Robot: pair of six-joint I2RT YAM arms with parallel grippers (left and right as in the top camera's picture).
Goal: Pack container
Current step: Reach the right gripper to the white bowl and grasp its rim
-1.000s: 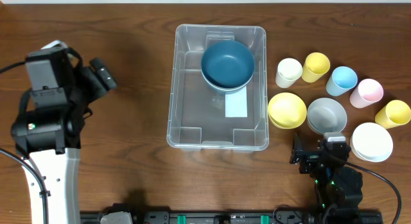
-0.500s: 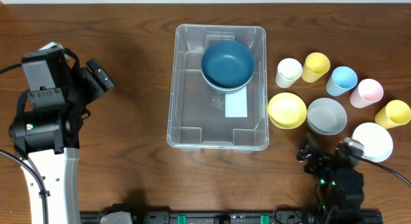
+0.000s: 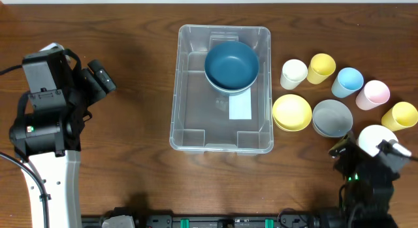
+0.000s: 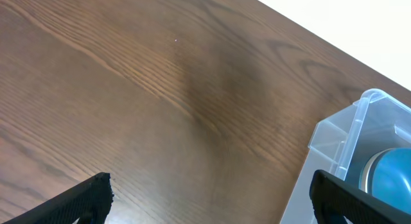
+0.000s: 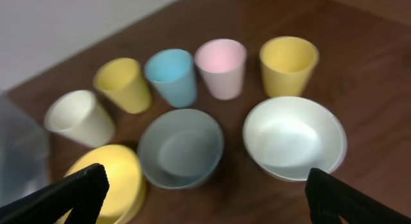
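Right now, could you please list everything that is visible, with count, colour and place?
container: one, clear, table centre
blue bowl: one, blue, inside container, far end
label: one, white, container floor
cups: five, white, yellow, blue, pink, yellow, right of container
bowls: three, yellow, grey, white, nearer than cups
table: one, brown wood
left tool: one, black, open, left of container
right tool: one, black, open, near white bowl

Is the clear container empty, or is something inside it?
Not empty: one dark blue bowl sits upright inside the container, at its far end.
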